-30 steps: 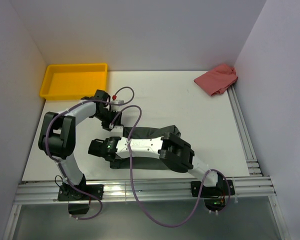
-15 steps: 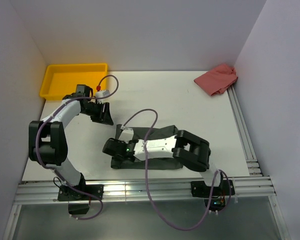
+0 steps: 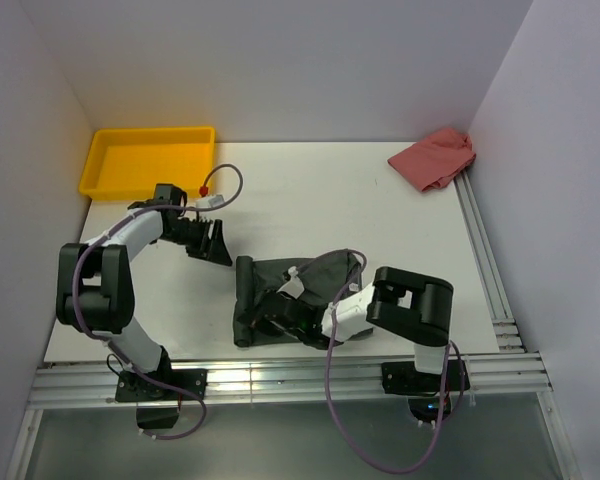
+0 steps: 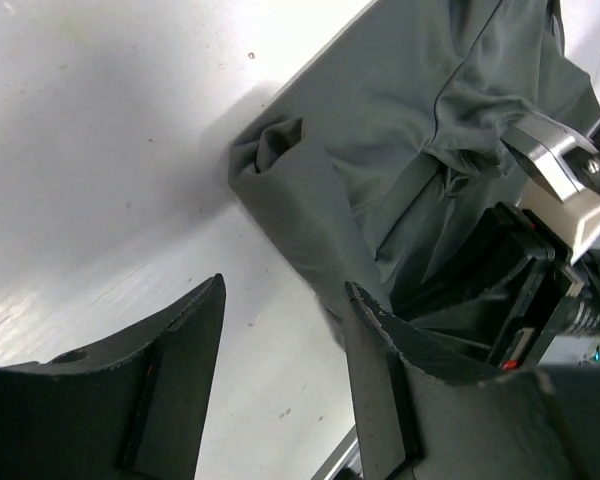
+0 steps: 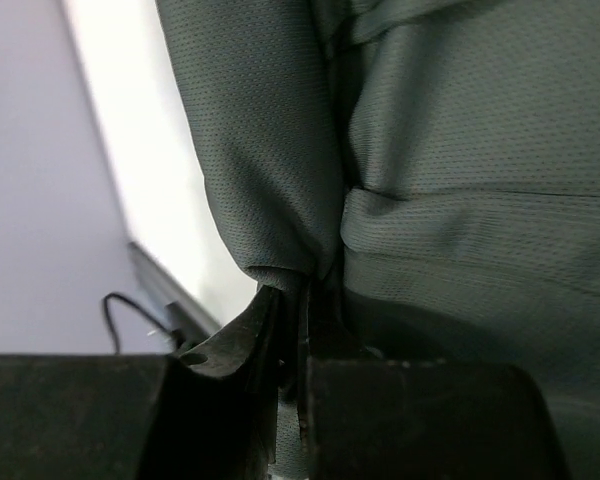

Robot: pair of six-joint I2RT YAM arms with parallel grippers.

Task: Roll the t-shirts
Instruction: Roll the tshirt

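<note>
Toward the front of the bench (image 3: pixel 360 200), right fingers (image 5: pixel 242 342) pinch the t-shirt (image 3: pixel 260 280); left fingers (image 4: pixel 380 335) gape wide beside it.

Wide open table (image 3: pixel 380 225) between the yellow tray (image 3: pixel 145 160) and the red cloth (image 3: pixel 435 158). Up front, the shirt (image 3: pixel 325 275) and the right arm (image 3: pixel 410 305) lying over it block the middle, left gripper (image 3: pixel 215 243) just beside.

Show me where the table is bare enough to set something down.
Widest bare stretch: far middle, between the yellow tray and the red cloth. Also free: right of the t-shirt, up to the side rail. Crowded: near centre, left gripper beside the shirt, right gripper on it.
</note>
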